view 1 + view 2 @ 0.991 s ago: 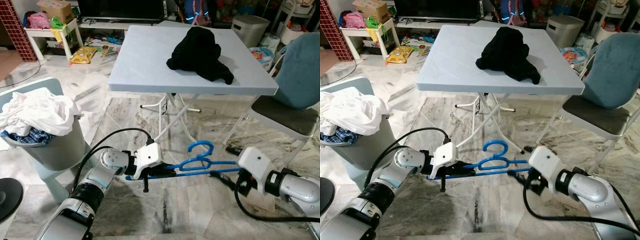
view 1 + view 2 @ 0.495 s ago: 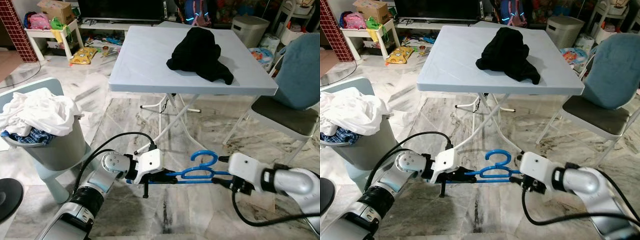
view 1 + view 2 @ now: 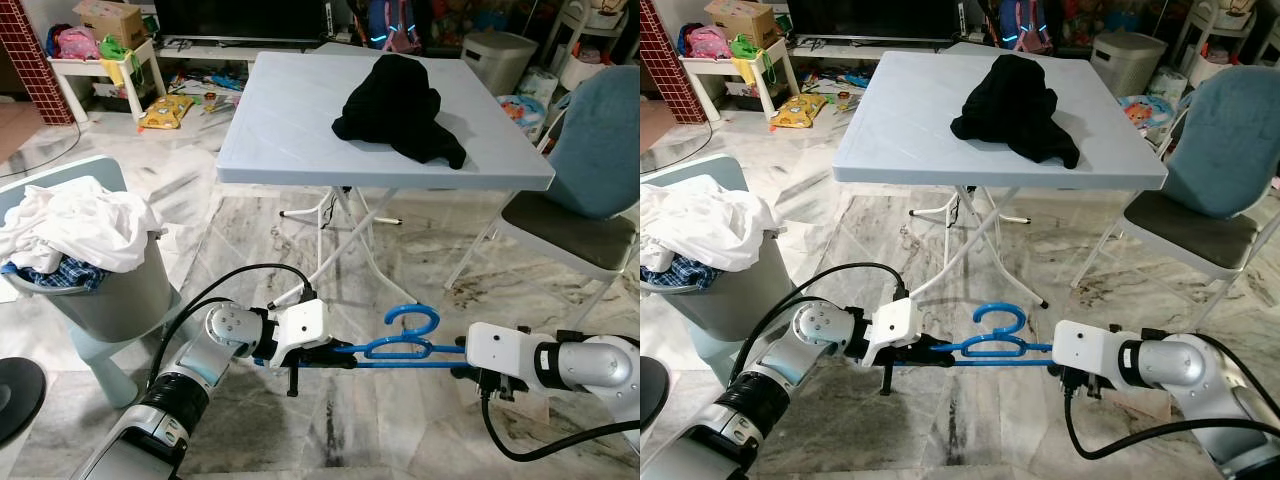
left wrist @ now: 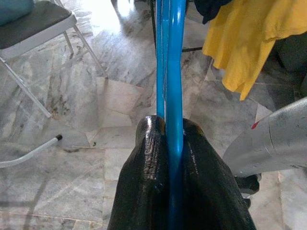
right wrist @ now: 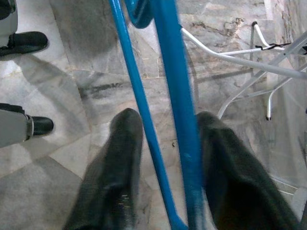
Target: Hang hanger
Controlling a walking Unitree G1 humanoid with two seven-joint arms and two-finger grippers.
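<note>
hanger low over floor before table | left pincer pinching one end | right pincer spread round other end | risk: hanger pivots, slips from single grip

The left silver arm enters from the lower left of the head view and bends at the elbow, its forearm reaching toward the lower centre of the frame. Its white wrist block sits just left of centre, with a black cable looping above it. The left gripper points rightward, and in the left wrist view its two black fingers are pressed tight against a thin blue plastic hanger. The right silver arm comes in from the lower right edge, forearm lying almost level. The right gripper points leftward; its two black fingers stand spread, with the hanger's bars passing between them.
</note>
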